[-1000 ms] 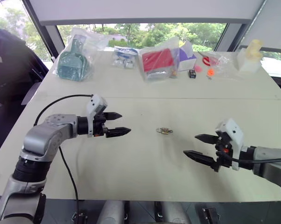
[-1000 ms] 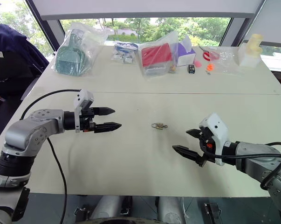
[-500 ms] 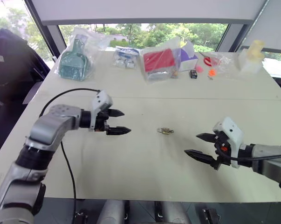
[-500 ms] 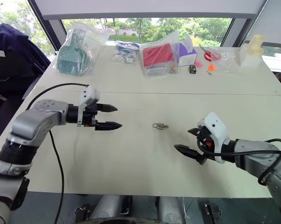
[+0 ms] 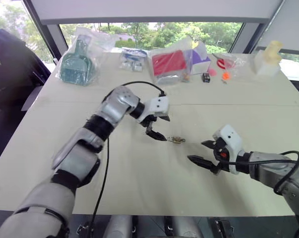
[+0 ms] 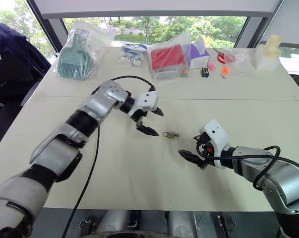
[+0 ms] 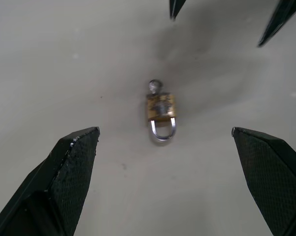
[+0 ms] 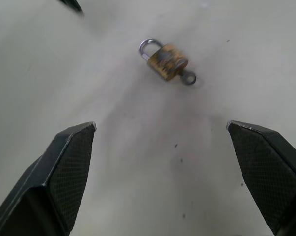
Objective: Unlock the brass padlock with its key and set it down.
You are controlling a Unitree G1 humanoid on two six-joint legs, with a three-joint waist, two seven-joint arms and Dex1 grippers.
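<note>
The brass padlock (image 5: pixel 176 140) lies flat on the white table (image 5: pixel 139 183) near its middle, with a thin silvery shackle (image 7: pixel 162 132). A small key ring (image 7: pixel 154 86) sticks out of the body's opposite end. My left gripper (image 5: pixel 162 128) hovers just left of the padlock, angled down toward it. It is open, with nothing between its fingers (image 7: pixel 71 167). My right gripper (image 5: pixel 197 151) sits low over the table a little to the padlock's right and nearer me, open and empty. Its fingertips (image 7: pixel 173 10) face the padlock from the other side.
Along the table's far edge lie a bagged green brush (image 5: pixel 79 62), a bagged red item (image 5: pixel 168 64), a purple box (image 5: pixel 201 58), a small black block (image 5: pixel 205 78), red scissors (image 5: pixel 223 63) and a white-yellow object (image 5: pixel 266 58). A black cable (image 5: pixel 102 178) trails from my left arm.
My left arm has swung right across the table and rolled its wrist, bringing the open gripper next to the padlock. The right gripper has edged slightly toward the padlock. The padlock has not moved.
</note>
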